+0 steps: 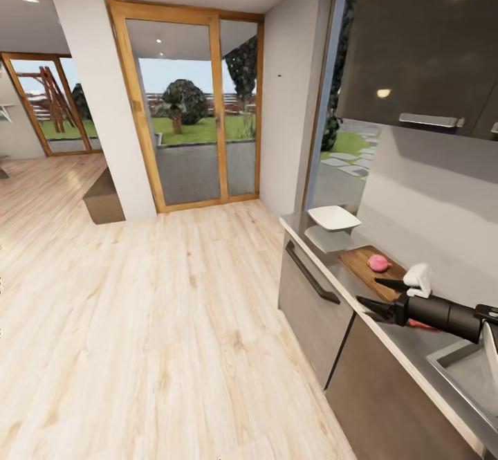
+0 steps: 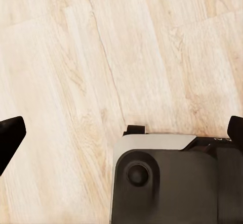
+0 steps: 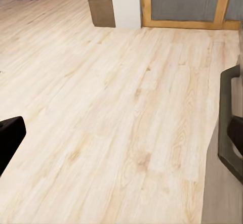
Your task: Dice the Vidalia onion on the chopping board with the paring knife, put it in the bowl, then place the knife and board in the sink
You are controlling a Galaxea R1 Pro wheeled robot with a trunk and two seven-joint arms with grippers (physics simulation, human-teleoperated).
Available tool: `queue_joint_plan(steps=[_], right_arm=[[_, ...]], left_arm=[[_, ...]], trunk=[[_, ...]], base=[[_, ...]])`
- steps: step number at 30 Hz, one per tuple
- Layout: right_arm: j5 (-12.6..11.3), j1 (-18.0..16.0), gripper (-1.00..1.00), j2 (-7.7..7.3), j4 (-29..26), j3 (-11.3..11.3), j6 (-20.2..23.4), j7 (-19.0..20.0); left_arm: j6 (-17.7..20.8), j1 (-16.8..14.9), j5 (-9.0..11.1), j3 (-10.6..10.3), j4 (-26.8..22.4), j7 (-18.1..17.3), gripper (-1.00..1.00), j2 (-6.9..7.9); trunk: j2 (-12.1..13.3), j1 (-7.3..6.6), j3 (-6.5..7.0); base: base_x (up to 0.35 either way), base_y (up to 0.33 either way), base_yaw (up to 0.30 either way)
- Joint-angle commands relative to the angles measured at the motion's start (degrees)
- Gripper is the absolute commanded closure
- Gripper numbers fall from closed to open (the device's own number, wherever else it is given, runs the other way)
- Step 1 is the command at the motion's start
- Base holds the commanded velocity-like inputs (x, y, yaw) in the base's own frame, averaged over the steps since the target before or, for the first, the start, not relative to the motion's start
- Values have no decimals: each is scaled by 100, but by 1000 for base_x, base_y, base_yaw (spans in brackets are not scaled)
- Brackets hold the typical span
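Pale wooden floor [image 1: 138, 322] spread across the left. On the grey surface [image 1: 304, 228] sat the white bowl [image 1: 333, 218], then the chopping board [image 1: 363, 266] with the Vidalia onion [image 1: 377, 263] lying on it. In front of the counter the right gripper [image 1: 382, 295] held its fingers wide apart with nothing between them. Farthest right lay the sink [image 1: 470, 370]. The left gripper's fingers [image 2: 10, 138] also stood wide, above the floor

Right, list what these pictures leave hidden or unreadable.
- Knife: in the head view, a red patch under the right arm might be it; the arm covers most of it.
- Sink: cut off by the head view's right edge; drain and tap unreadable.
- Board: its near end sits behind the right end effector.
- Left end effector: fingertips cropped at the wrist view's edges.
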Motion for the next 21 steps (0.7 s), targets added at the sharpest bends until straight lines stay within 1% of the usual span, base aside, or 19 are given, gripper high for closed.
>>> queue_joint_plan(steps=[1,7,9,17,21], right_arm=[[36,-7,-100,-3,-6,-13,50,43],[35,-7,-100,-8,-6,-16,50,45],[36,-7,-100,-8,-6,-14,49,46],[35,-7,-100,-8,-6,-13,47,46],[39,-7,-100,-8,-5,-13,43,46]], left_arm=[[-21,-6,58,-51,7,14,-100,-2],[-21,-6,58,-51,7,14,-100,-2],[-21,-6,58,-50,7,14,-100,3],[-21,-6,58,-49,7,14,-100,3],[-21,-6,58,-49,7,14,-100,-1]], trunk=[[-12,3,-18],[-12,3,-52],[-12,3,-64],[-12,3,-113],[-12,3,-124]], base=[[0,-174,92],[0,-254,109],[0,-154,117],[0,-21,122],[0,-1,42]])
